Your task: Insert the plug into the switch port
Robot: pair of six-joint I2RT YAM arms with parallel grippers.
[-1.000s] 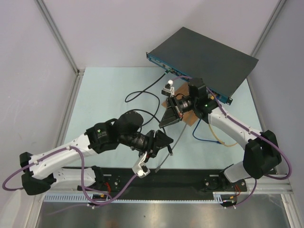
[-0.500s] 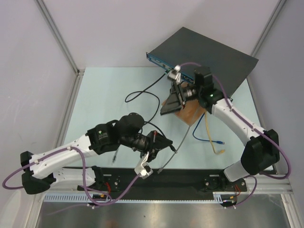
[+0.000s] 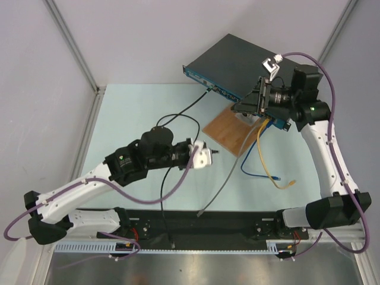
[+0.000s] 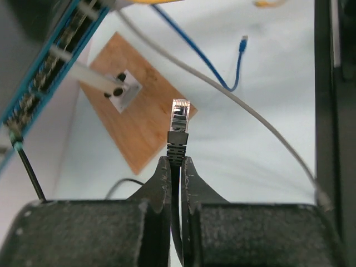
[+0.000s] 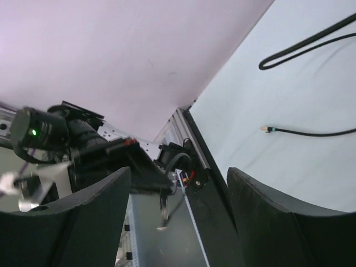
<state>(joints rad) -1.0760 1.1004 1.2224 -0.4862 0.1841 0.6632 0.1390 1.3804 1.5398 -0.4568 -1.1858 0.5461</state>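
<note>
The switch (image 3: 255,68) is a flat dark grey box at the back right, and its teal front face (image 4: 41,75) with a row of sockets shows at the upper left of the left wrist view. My left gripper (image 3: 206,155) (image 4: 176,167) is shut on a black cable just behind the plug (image 4: 179,114), whose clear tip points away over the wooden board. The plug (image 3: 214,152) hangs above mid-table, well short of the switch. My right gripper (image 3: 243,105) (image 5: 178,222) is raised in front of the switch, open and holding nothing.
A brown wooden board (image 3: 230,129) with a small white bracket (image 4: 123,92) lies in front of the switch. Blue (image 3: 252,172) and yellow (image 3: 228,172) cables trail toward the near right, a grey one toward the near middle. A black cable (image 3: 178,122) loops from the switch front across the middle.
My right gripper rose and swung right from the board up to the switch, then began to open. My left gripper shut on the black cable and carried the plug up toward mid-table.
</note>
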